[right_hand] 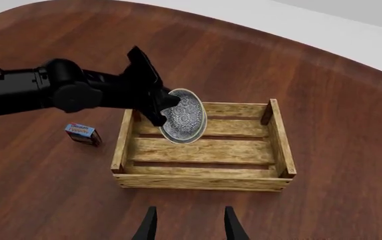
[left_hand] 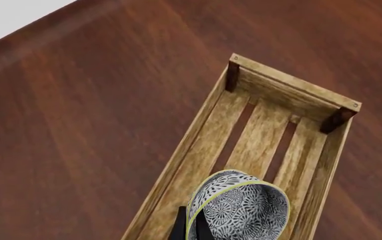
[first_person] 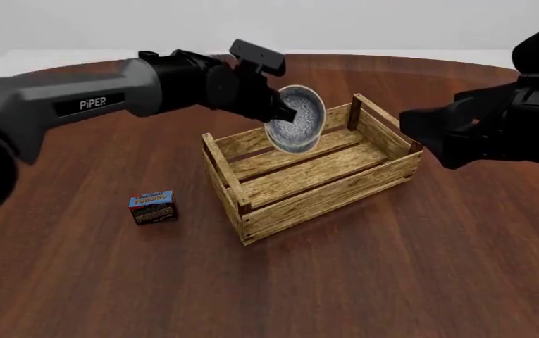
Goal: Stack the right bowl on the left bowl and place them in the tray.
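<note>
My left gripper (first_person: 277, 109) is shut on the rim of the two speckled white bowls (first_person: 296, 120), nested so that they look almost like one. It holds them tilted on edge, above the back half of the light-wood slatted tray (first_person: 325, 204). In the left wrist view the bowls (left_hand: 244, 210) hang over the tray's floor (left_hand: 260, 135), with two rims showing close together. I cannot tell which is the right bowl and which the left. My right gripper (right_hand: 187, 225) is open and empty, on the near side of the tray (right_hand: 204, 181) in its own view.
A small blue-and-brown pudding box (first_person: 153, 208) lies on the dark wooden table to the left of the tray; it also shows in the right wrist view (right_hand: 82, 134). The right arm (first_person: 494, 127) hovers just right of the tray's right end.
</note>
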`<state>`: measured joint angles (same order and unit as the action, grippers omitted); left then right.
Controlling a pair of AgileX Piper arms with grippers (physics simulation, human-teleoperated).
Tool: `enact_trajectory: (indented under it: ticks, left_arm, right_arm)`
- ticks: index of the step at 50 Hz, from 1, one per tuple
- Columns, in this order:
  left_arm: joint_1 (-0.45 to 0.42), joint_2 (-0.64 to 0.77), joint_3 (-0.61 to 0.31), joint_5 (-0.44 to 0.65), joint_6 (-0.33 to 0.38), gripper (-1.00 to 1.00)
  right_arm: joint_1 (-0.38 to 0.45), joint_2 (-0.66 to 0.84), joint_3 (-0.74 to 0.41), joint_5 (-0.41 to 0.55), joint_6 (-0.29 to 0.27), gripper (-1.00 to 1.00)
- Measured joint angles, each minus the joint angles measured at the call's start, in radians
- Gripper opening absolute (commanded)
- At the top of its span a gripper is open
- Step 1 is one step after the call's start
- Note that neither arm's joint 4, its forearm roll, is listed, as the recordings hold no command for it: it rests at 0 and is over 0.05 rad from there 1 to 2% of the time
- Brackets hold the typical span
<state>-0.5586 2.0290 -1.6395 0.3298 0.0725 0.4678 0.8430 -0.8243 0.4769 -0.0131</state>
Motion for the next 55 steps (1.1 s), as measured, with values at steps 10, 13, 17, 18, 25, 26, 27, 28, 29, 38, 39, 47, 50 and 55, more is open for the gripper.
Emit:
enact_trajectory:
  ticks: [10, 13, 17, 18, 25, 26, 27, 28, 29, 38, 39, 47, 50, 55]
  left_arm:
    - [-0.007, 0.026, -0.008, -0.002, -0.008, -1.0]
    - [-0.008, 0.032, -0.011, -0.001, -0.009, -1.0]
    - [-0.009, 0.042, -0.013, -0.001, -0.011, -1.0]
    - [-0.01, 0.044, -0.014, -0.001, -0.011, -1.0]
    - [-0.012, 0.06, -0.02, 0.001, -0.014, -1.0]
    - [-0.012, 0.062, -0.021, 0.001, -0.014, -1.0]
    - [-0.013, 0.065, -0.022, 0.001, -0.015, -1.0]
    - [-0.013, 0.067, -0.022, 0.002, -0.015, -1.0]
    - [-0.014, 0.07, -0.024, 0.002, -0.016, -1.0]
    - [-0.017, 0.095, -0.035, 0.005, -0.021, -1.0]
    - [-0.018, 0.098, -0.036, 0.005, -0.021, -1.0]
    - [-0.017, 0.119, -0.048, 0.008, -0.025, -1.0]
    - [-0.016, 0.127, -0.053, 0.009, -0.029, -1.0]
    - [-0.016, 0.14, -0.06, 0.011, -0.032, -1.0]
  right_arm:
    - [0.0, 0.0, 0.003, -0.003, 0.0, 1.0]
    - [0.0, -0.001, 0.004, -0.002, 0.0, 1.0]
    - [0.0, -0.003, 0.004, -0.001, 0.0, 1.0]
    - [0.0, -0.004, 0.004, -0.001, 0.0, 1.0]
    - [0.0, -0.008, 0.003, 0.003, 0.0, 1.0]
    - [-0.001, -0.008, 0.003, 0.003, 0.0, 1.0]
    - [-0.001, -0.009, 0.002, 0.003, 0.001, 1.0]
    - [-0.001, -0.009, 0.002, 0.004, 0.001, 1.0]
    - [-0.001, -0.009, 0.002, 0.004, 0.001, 1.0]
    - [-0.001, -0.009, 0.001, 0.005, 0.001, 1.0]
    - [-0.001, -0.009, 0.001, 0.005, 0.001, 1.0]
    - [-0.001, -0.008, -0.001, 0.005, 0.0, 1.0]
    - [-0.001, -0.008, -0.001, 0.006, 0.0, 1.0]
    - [-0.001, -0.009, -0.002, 0.007, 0.0, 1.0]
